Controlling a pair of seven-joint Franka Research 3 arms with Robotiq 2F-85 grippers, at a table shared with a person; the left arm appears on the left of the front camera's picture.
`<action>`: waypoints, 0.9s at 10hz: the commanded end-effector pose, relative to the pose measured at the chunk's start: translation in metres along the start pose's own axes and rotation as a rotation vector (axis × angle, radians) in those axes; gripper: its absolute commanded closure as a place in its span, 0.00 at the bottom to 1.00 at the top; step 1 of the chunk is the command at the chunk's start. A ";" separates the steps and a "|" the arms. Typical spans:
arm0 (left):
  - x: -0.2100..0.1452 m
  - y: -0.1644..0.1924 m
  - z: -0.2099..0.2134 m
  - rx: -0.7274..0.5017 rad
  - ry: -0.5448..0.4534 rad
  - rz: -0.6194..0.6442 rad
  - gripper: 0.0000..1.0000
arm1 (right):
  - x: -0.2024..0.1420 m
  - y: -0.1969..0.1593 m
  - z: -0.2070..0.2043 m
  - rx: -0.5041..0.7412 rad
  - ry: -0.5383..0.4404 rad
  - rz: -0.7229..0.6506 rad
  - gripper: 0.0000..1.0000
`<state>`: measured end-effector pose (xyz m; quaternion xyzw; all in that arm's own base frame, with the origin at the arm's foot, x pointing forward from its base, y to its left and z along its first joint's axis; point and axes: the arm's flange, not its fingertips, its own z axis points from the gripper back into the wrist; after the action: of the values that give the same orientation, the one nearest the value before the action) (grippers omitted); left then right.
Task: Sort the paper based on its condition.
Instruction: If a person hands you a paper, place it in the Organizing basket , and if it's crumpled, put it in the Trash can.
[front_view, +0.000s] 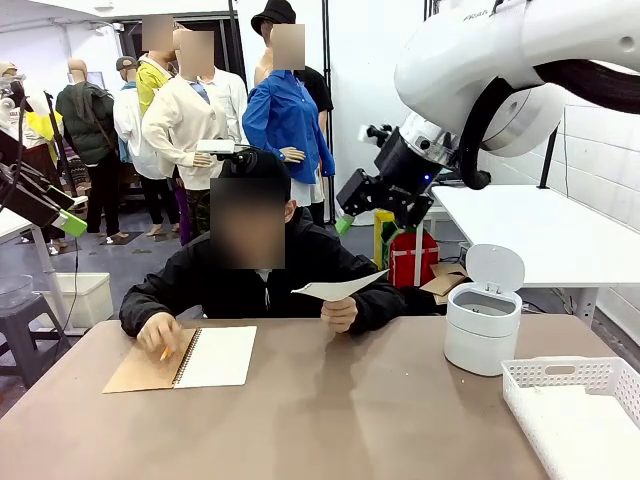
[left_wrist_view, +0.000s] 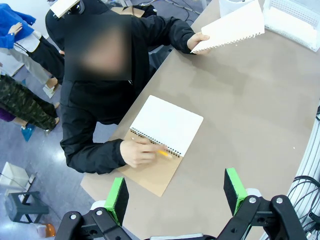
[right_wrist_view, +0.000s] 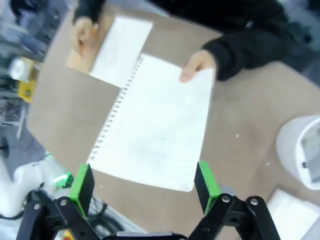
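In the front view a person at the far side of the worktop (front_view: 330, 420) holds the paper (front_view: 340, 289) up off the surface by one edge, nearly level. It is a smooth, flat sheet. The person's other hand (front_view: 160, 332) rests on an open notebook (front_view: 215, 357). The right claw (front_view: 375, 220) hangs above and to the near side of the sheet, apart from it. A white lidded bin (front_view: 484, 320) and a white basket (front_view: 580, 400) stand to the robot's right. In the left wrist view the left claw (left_wrist_view: 175, 192) is spread wide and empty, high over the near edge of the worktop, with the sheet (left_wrist_view: 230, 27) well away in the person's far hand (left_wrist_view: 199, 41). In the right wrist view the right claw's green pads (right_wrist_view: 82, 182) stand fully apart with nothing between them, looking down on the sheet (right_wrist_view: 155, 125), whose punched edge faces the notebook. The sheet looks very light, thin and limp, and easy to crease. The safest hold is probably a flat pinch on the free edge or corner opposite the person's fingers, because a hard or skewed squeeze would wrinkle it.
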<state>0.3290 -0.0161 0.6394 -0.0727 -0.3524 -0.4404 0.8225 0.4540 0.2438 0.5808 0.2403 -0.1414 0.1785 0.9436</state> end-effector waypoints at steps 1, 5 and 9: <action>-0.001 0.001 0.001 -0.005 -0.006 0.002 0.00 | 0.017 -0.024 -0.008 0.049 0.065 -0.241 0.00; -0.001 0.001 0.001 -0.005 -0.006 0.002 0.00 | 0.005 -0.032 -0.022 -0.060 0.022 0.059 0.00; -0.001 0.001 0.001 -0.005 -0.006 0.002 0.00 | 0.022 -0.065 -0.042 0.090 0.185 -0.374 0.00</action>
<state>0.3290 -0.0160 0.6394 -0.0724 -0.3523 -0.4402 0.8227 0.4939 0.2167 0.5313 0.2596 -0.0329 0.0669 0.9628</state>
